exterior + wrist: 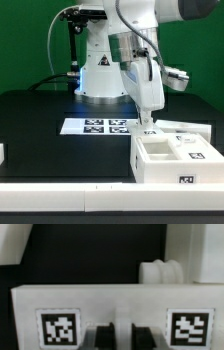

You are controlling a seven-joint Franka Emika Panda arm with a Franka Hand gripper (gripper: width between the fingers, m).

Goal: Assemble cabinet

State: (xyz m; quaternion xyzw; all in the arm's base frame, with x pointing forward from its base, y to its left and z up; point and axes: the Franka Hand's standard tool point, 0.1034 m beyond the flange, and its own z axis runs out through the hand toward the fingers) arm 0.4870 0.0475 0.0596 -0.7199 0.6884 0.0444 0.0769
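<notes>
Here, at the far left edge of the exterior view, a small white part (pixel 3 153) on the black counter (pixel 40 120); mid-frame, the marker board (pixel 96 125); just right of it, the hand (pixel 150 128), low at the far wall of the cabinet (pixel 178 158) at lower right. Hand's opening and hold: cannot tell.

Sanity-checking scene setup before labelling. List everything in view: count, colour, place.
cabinet box: one, white, open, tagged; table front, exterior view's right.
loose panel: one, white, tagged; just behind the box.
round piece: one, white; beyond the tagged wall in the wrist view.
marker board: one, white, four tags; mid-table, before the robot base.
small piece: one, white; exterior view's left edge, cut off.
table: one, black.
arm: one, white; reaching down behind the box.
fingers: two, dark; at a tagged white wall, grip unclear.
</notes>
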